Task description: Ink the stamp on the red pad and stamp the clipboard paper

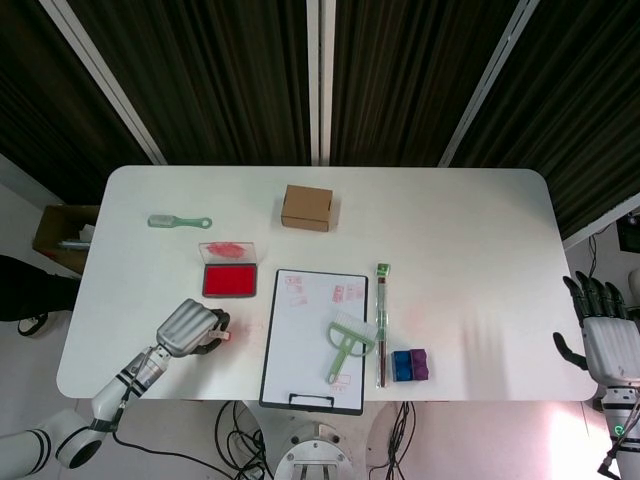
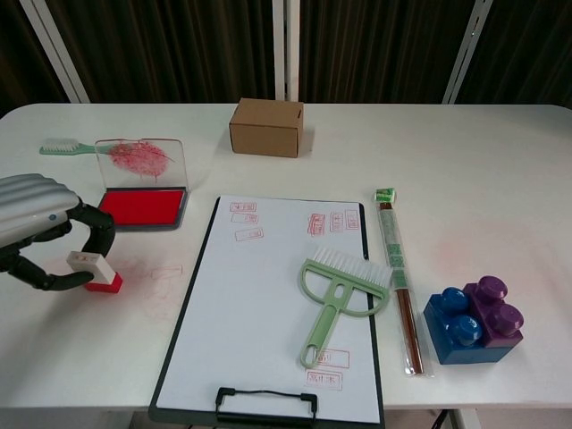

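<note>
The stamp (image 2: 93, 272), a white block with a red base, stands upright on the table left of the clipboard. My left hand (image 2: 40, 231) curls around it, with the thumb against its near side and a fingertip at its far top corner. In the head view the same left hand (image 1: 190, 328) leaves most of the stamp (image 1: 224, 337) showing between its fingers. The open red ink pad (image 2: 143, 207) lies just behind, its clear lid (image 2: 138, 159) raised. The clipboard paper (image 2: 259, 313) carries several red prints. My right hand (image 1: 605, 342) hangs off the table's right edge with its fingers spread and holds nothing.
A green brush (image 2: 340, 295) lies on the clipboard paper. A wrapped stick (image 2: 398, 277) and blue-purple blocks (image 2: 472, 320) lie to its right. At the back are a cardboard box (image 2: 266, 127) and a green toothbrush-like brush (image 2: 63, 147). Faint red prints mark the table (image 2: 165, 271).
</note>
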Motion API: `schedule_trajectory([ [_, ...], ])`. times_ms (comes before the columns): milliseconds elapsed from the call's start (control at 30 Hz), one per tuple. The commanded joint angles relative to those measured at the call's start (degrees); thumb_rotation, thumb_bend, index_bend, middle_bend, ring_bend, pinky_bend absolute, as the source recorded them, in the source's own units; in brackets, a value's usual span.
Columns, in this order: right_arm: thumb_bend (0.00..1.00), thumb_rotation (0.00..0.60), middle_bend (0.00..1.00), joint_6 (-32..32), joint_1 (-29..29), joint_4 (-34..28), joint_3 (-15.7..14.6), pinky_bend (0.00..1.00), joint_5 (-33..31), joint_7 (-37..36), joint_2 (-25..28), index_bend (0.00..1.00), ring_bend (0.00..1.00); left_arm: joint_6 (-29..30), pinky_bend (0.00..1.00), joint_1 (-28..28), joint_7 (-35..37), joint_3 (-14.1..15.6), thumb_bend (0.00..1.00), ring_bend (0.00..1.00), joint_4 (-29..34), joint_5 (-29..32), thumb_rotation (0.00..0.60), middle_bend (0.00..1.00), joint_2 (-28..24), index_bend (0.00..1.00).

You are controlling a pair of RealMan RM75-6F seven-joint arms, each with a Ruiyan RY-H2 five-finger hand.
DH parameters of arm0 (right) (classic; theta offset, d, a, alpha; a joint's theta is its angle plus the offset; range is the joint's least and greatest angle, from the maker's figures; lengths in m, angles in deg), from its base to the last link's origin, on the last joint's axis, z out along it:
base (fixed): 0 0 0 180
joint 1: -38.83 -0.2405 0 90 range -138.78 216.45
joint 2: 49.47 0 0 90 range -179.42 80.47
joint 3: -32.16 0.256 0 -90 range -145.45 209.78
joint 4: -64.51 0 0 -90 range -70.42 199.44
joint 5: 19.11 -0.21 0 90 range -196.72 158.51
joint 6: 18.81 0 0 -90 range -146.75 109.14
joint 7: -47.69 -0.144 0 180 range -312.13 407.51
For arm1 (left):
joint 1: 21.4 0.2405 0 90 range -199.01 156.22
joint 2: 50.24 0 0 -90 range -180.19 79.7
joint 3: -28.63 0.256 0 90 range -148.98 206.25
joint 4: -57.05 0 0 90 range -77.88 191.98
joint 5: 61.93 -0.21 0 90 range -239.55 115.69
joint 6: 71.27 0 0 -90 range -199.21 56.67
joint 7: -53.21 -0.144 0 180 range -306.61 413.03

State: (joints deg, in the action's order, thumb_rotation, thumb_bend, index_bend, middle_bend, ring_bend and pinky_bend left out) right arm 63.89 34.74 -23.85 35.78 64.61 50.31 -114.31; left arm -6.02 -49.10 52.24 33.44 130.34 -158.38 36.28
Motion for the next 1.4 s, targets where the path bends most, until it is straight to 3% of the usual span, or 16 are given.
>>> schedule_trajectory([
  [33,0.24,0.6,0.0,0.1,0.0,0.0,0.0,0.0,0.1,0.0,0.0,0.0,0.0,-0.1,0.99,-0.2,0.3,-0.1,0.4,0.98,0.0,0.3,0.6,0.61,-0.1,0.61],
  [300,0.24,0.6,0.0,0.3,0.1,0.2,0.0,0.0,0.2,-0.2,0.0,0.0,0.0,0.2,1.0,-1.3,6.2,-1.6,0.42,1.0,-0.4,1.5,0.6,0.62,-0.7,0.62],
  [633,0.25,0.6,0.0,0.8,0.4,-1.1,-0.1,0.0,0.2,0.8,0.7,0.0,0.0,-0.6,1.0,-6.3,18.6,-6.4,0.43,1.0,-11.7,3.0,0.6,0.63,3.4,0.63],
  [967,0.25,0.6,0.0,1.5,0.8,-3.0,0.2,0.0,-0.1,2.1,1.8,0.0,0.0,-6.2,1.0,-10.2,23.1,-6.7,0.43,1.0,-21.1,4.8,0.6,0.63,7.3,0.64],
  [1400,0.26,0.6,0.0,1.3,0.7,-3.5,0.3,0.0,-0.5,2.7,2.0,0.0,0.0,-7.1,1.0,-11.8,26.4,-6.1,0.44,1.0,-27.2,5.6,0.6,0.64,10.3,0.64],
])
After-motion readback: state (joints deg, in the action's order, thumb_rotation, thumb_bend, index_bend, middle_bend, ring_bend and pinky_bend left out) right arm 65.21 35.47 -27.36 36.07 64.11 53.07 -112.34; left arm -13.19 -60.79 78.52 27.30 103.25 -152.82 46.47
